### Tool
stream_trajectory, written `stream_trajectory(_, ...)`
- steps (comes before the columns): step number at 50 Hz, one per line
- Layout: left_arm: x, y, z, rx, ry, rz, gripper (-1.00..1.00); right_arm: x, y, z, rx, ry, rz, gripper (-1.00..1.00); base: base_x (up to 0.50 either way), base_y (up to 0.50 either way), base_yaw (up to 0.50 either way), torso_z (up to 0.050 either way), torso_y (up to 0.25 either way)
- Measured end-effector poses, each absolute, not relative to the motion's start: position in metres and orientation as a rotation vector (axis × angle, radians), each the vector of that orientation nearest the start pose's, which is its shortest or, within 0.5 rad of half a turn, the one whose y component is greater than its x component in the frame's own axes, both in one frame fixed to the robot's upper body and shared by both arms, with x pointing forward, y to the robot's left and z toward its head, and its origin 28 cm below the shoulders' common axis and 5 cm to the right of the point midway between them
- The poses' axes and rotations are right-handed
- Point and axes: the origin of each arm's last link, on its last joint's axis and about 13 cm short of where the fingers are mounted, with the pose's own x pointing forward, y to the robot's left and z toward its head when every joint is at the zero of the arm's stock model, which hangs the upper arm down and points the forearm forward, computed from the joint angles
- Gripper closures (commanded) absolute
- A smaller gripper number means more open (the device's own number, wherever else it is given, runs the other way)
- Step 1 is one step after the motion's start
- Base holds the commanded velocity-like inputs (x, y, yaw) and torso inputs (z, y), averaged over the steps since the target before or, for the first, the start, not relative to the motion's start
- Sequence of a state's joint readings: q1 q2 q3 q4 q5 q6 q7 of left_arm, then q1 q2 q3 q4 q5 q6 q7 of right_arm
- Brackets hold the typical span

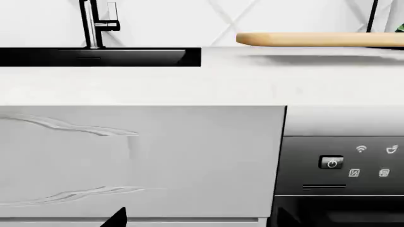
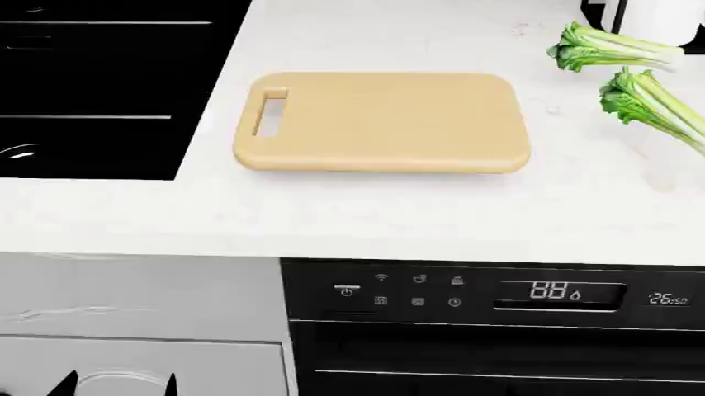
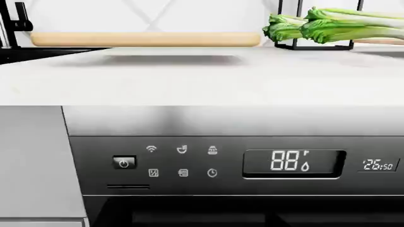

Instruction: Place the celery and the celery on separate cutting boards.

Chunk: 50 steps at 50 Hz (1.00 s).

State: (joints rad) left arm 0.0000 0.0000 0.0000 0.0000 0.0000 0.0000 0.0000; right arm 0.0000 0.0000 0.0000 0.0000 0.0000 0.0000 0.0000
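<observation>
- While both arms hang low in front of the cabinet fronts, below the desk [image 2: 364, 219] edge, only dark tips of the left jaws show at the head view's bottom edge; open or closed, cannot tell.
- Dark tips of the right jaws show, apart, at the right wrist view's bottom edge.
- Tan cutting board [image 2: 380, 122] lies flat on the desk, above and beyond both jaws, handle slot toward the sink [image 2: 99, 91].
- Shorter celery [image 2: 612, 48] and longer celery [image 2: 655, 103] lie on bare desk past the board's far end, nearer the right arm's side, apart from each other.
- Longer celery cut off by frame edge.
- Second board not made out.
- Dishwasher panel [image 3: 208, 163] faces the right wrist camera.
</observation>
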Motion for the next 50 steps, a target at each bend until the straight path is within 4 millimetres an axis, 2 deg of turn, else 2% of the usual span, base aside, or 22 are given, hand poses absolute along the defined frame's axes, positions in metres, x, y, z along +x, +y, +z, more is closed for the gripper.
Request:
stream_trajectory(21, 0.2109, 0.2050, 0.0116, 0.009, 0.018, -0.007, -1.00, 0.2096, -0.0957, 0.0110, 0.003, 0.018, 0.010, -1.00, 0.00, 0.00, 0.00, 0.000, 0.000)
stream_trajectory(50, 0.2112, 0.2051, 0.0089, 0.021, 0.038, -0.005, -1.00, 0.2117, -0.0964, 0.0090, -0.002, 0.036, 0.008, -1.00, 0.00, -0.50, 0.00, 0.000, 0.000)
